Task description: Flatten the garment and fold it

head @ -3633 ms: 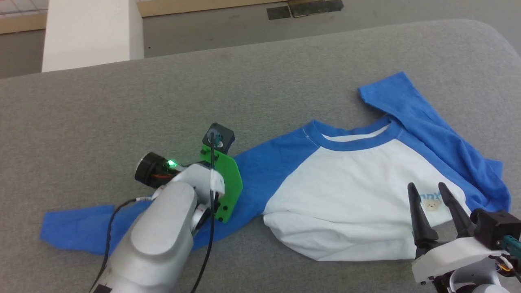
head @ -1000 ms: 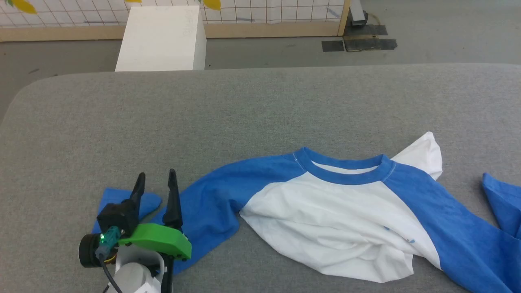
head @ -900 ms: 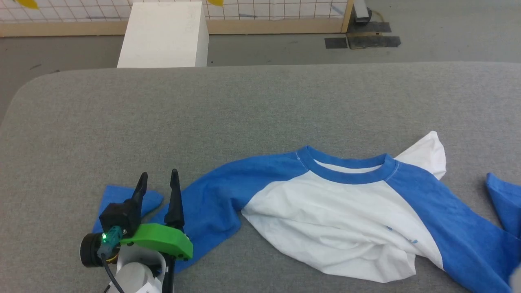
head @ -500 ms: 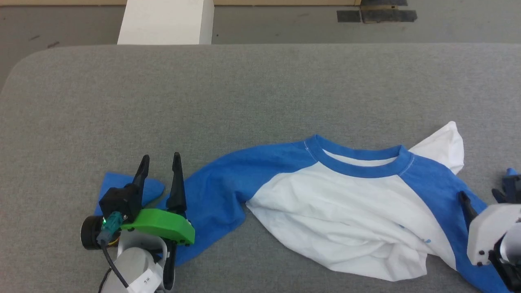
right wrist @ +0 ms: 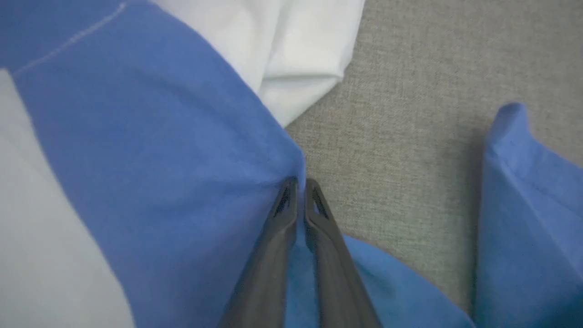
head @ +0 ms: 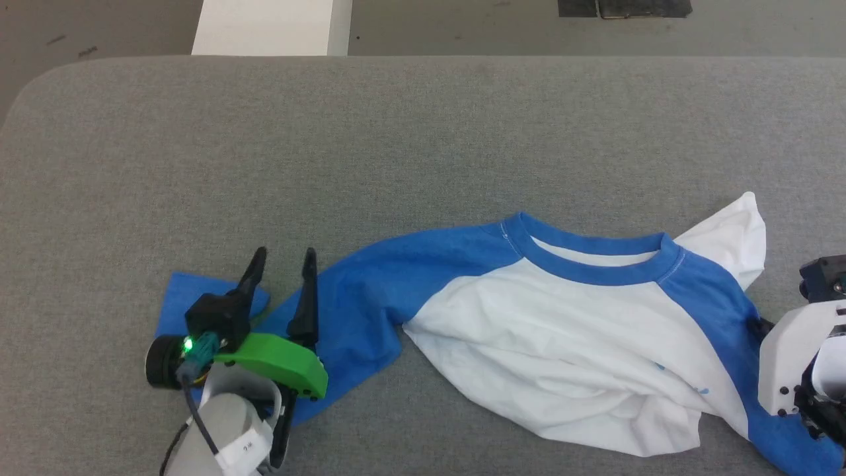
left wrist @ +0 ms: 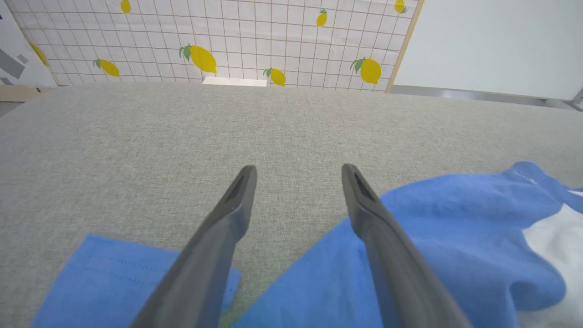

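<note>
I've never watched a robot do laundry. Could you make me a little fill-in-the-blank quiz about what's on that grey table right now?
The garment has a white body and ___ sleeves.
The left gripper is over one sleeve with its two fingers ___.
The right gripper is pinched ___ on a fold of the garment's other sleeve.
The wall behind the table is printed with yellow ___.
Missing words: blue; open; shut; lemons.

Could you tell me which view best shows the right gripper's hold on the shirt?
The right wrist view: the right gripper pinches the garment by its blue sleeve. The head view shows mainly its white housing.
</note>
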Controlling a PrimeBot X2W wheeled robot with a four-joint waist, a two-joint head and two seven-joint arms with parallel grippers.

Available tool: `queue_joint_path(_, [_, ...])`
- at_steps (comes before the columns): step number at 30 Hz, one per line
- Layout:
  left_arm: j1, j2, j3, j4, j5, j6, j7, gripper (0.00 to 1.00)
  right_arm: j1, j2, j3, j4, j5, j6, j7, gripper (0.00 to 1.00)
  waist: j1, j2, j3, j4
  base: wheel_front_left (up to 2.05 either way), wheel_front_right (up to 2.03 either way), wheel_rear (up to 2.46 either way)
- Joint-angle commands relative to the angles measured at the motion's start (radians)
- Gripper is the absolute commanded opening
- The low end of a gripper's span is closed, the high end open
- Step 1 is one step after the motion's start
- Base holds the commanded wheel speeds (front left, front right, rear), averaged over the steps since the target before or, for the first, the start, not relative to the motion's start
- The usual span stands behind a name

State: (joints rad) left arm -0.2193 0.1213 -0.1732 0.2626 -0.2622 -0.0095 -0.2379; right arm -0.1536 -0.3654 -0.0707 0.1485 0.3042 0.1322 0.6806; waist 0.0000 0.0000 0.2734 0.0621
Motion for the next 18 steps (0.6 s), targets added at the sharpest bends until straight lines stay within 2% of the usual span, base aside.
queue_joint_path(1, [-0.036, 0.019, -0.017, 0.005, 0.02, -0.021, 0.019, 1.0, 0.017, 0.008, 0.0, 0.013, 0.005, -0.002, -0.013, 0.0, 0.0, 0.0, -0.004, -0.005, 0.0, 0.0, 0.0])
queue_joint_path(5, [-0.111, 0.066, -0.088, 0.004, 0.064, -0.069, 0.113, 1.0, 0.025, 0.01, -0.004, -0.014, 0.002, -0.002, -0.063, 0.0, 0.0, 0.0, -0.009, -0.021, 0.0, 0.0, 0.0])
queue_joint_path(10, [-0.212, 0.107, -0.212, 0.021, 0.08, -0.111, 0.323, 1.0, 0.03, 0.03, -0.003, -0.048, 0.001, -0.002, -0.088, 0.0, 0.0, 0.0, -0.006, -0.055, 0.0, 0.0, 0.0])
queue_joint_path(18, [-0.31, 0.155, -0.338, 0.057, 0.033, -0.12, 0.642, 1.0, 0.012, 0.054, 0.022, -0.074, -0.009, -0.002, -0.095, 0.0, 0.0, 0.0, 0.03, -0.106, 0.0, 0.0, 0.0])
